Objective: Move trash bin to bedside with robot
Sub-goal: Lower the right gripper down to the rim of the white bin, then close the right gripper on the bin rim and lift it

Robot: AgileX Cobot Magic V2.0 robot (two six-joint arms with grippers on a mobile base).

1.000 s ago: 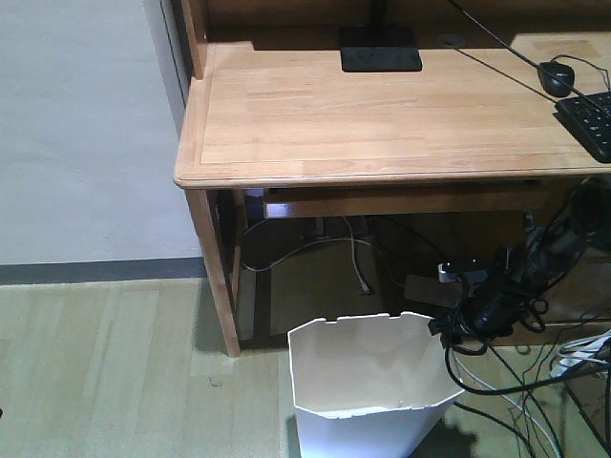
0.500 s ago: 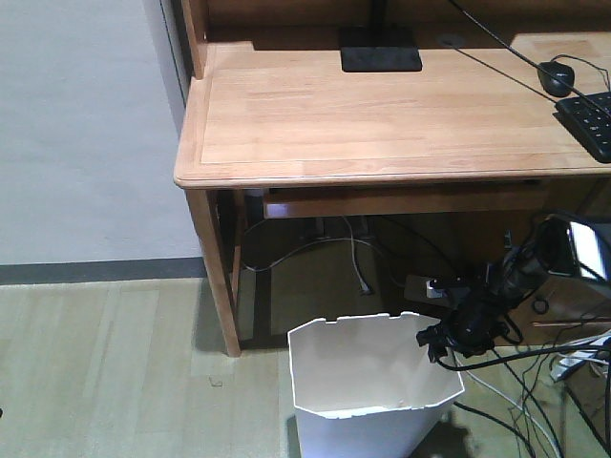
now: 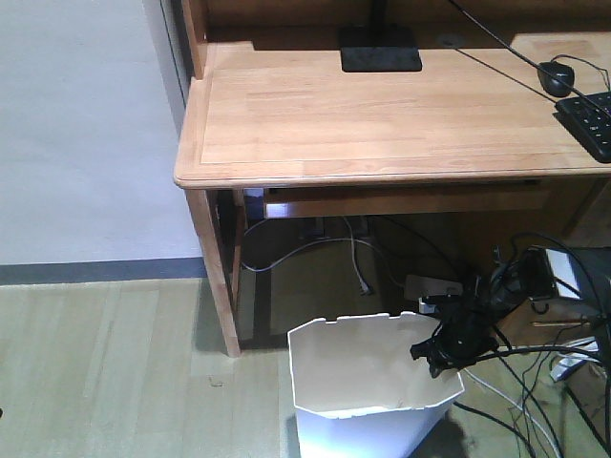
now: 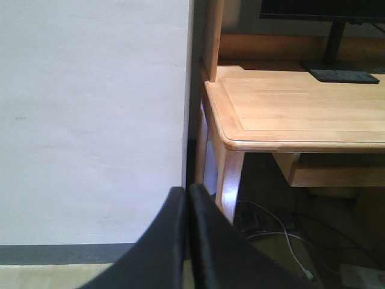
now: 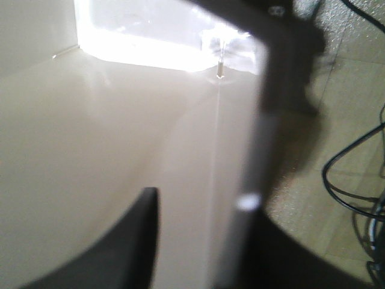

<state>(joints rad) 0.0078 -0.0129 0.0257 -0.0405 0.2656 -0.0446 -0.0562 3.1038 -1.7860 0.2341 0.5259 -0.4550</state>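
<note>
The white faceted trash bin (image 3: 363, 382) stands on the floor in front of the desk's left leg, its cream inside (image 5: 90, 150) filling the right wrist view. My right gripper (image 3: 434, 348) (image 5: 201, 241) hangs at the bin's right rim, closing. One finger (image 5: 141, 241) is inside the bin, the other is outside, and the bin's wall runs between them with a gap showing. My left gripper (image 4: 186, 195) is shut on nothing, up in the air facing the wall and the desk's corner. The bedside is out of view.
A light wooden desk (image 3: 382, 114) carries a monitor base (image 3: 380, 50), a mouse (image 3: 556, 76) and a keyboard (image 3: 592, 119). Its leg (image 3: 215, 277) stands just left of the bin. Tangled cables (image 3: 535, 410) and a power strip (image 3: 430, 284) lie under the desk and to the right.
My right arm has come down and to the left, from beside the bin's upper right corner to its right rim. The bin has not moved.
</note>
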